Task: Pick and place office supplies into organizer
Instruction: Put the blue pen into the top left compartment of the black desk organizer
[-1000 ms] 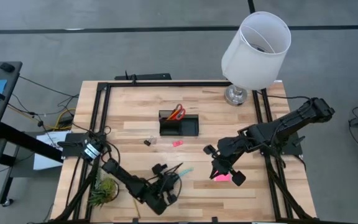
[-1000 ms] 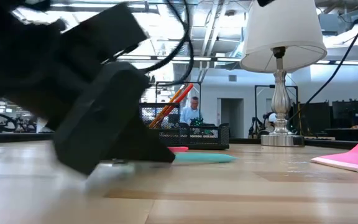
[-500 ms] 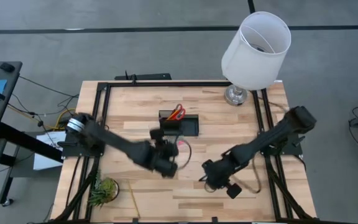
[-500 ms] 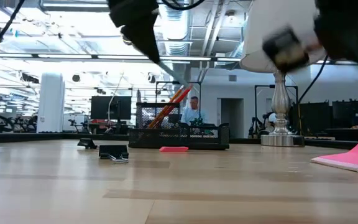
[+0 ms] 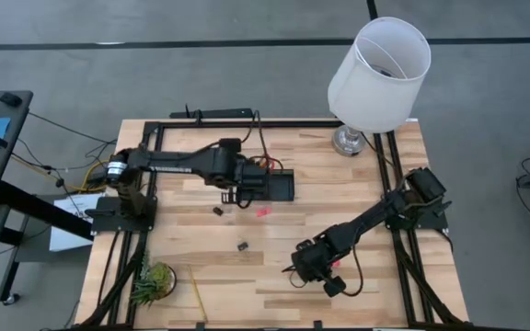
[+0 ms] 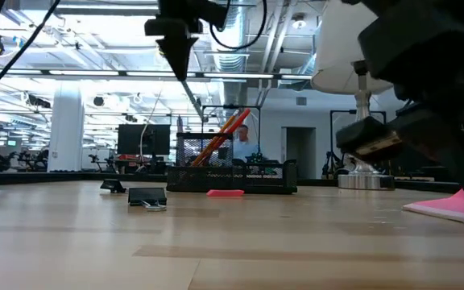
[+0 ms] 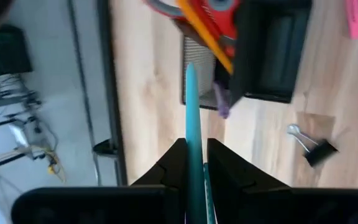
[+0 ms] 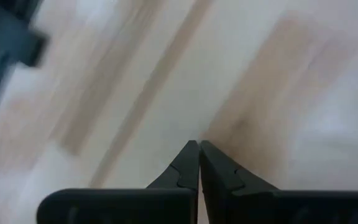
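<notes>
My left gripper (image 5: 239, 184) hangs high beside the black organizer (image 5: 267, 185), shut on a teal pen (image 7: 190, 106). In the low view the pen (image 6: 190, 90) slants down from that gripper (image 6: 176, 40) toward the organizer (image 6: 232, 173). Red-handled scissors (image 7: 219, 12), an orange pencil (image 7: 207, 34) and a purple pen (image 7: 221, 102) stand in the organizer's box compartment. My right gripper (image 5: 297, 268) is shut just over bare wood (image 8: 197, 146). The pink sticky pad (image 6: 449, 208) lies flat beside it. My left gripper pinches the teal pen's rear part (image 7: 193, 163) between its two fingers, the pen running along them. The pen is lifted clear and slants down below the gripper. Its free end (image 7: 188, 68) points at the organizer's box compartment.
A pink eraser (image 5: 263, 211) and two black clips (image 5: 217, 211) (image 5: 243, 245) lie on the table near the organizer. A yellow pencil (image 5: 194, 294) and a green plant tuft (image 5: 155, 280) sit at the near left. The white lamp (image 5: 380, 64) stands at the far right corner.
My left gripper has risen from the table's near edge and swung toward the far side, carrying the teal pen clear of the table to the organizer. My right gripper has come down low beside the sticky pad.
</notes>
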Robot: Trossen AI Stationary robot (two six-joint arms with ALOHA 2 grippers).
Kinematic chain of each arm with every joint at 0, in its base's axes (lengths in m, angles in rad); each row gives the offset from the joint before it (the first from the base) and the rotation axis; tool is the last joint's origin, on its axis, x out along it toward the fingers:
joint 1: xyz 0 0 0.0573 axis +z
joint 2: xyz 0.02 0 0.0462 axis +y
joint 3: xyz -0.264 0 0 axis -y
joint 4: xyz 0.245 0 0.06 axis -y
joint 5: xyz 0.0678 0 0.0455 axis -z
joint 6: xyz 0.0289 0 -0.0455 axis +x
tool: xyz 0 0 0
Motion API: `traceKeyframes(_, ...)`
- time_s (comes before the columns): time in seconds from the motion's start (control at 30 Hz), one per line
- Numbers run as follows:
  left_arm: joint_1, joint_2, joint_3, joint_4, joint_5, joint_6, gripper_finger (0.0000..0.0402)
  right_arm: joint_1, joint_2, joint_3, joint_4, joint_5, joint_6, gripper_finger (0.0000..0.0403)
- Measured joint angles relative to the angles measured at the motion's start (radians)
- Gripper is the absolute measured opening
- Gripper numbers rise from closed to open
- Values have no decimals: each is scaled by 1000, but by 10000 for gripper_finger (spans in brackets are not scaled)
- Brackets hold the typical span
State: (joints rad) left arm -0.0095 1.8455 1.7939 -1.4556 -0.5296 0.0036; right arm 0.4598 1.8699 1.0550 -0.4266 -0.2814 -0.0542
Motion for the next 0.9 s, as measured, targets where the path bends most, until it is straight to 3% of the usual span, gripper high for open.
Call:
traceKeyframes(0.17, 39, 39, -2, 11, 43, 99, 31, -15, -96, 6, 100, 95, -24, 0)
traceKeyframes(0.47, 97, 133, 3, 42, 71, 226, 42, -49, -118, 2, 116, 191, -25, 0)
traceKeyframes(0.9, 97, 206, 14, 62, 35, 251, 130, -135, -119, 3, 100, 181, -81, 0)
